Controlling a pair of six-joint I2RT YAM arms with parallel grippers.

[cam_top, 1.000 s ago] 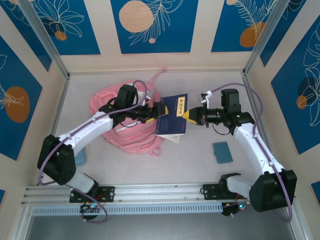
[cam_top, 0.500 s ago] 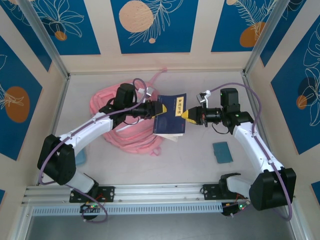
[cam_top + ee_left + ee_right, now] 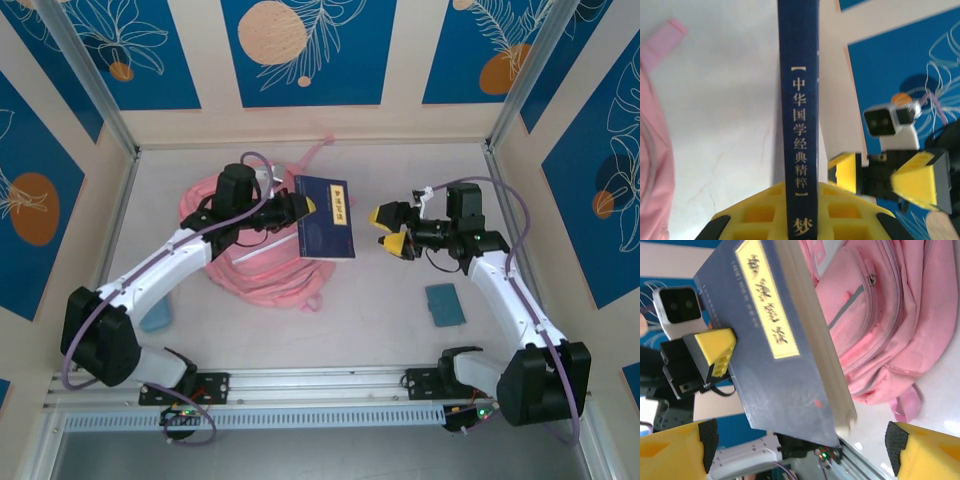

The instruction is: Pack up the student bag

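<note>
At the lower left of the top view, a pale blue flat thing [image 3: 157, 318] lies on the tabletop [image 3: 380, 310] beside the left arm [image 3: 160, 265]. That arm reaches up and right across the student bag [image 3: 265, 275], which lies flat on the tabletop left of centre, one pink strap trailing toward the back wall. The left jaws are clamped on a dark blue book [image 3: 325, 217] with a yellow title strip. They grip its left edge, so the book sits over the bag's right edge at centre frame. In the left wrist view the book's spine [image 3: 799, 125] stands between the yellow pads, with the bag [image 3: 652, 150] at the left border. Just right of the book, clear of it, the right jaws stand wide open and grip nothing. From the right wrist, the book [image 3: 775, 355] lies ahead with the bag [image 3: 880, 315] behind it. Further right, a small teal pad [image 3: 445, 303] lies on the tabletop beside the right arm [image 3: 510, 290].
</note>
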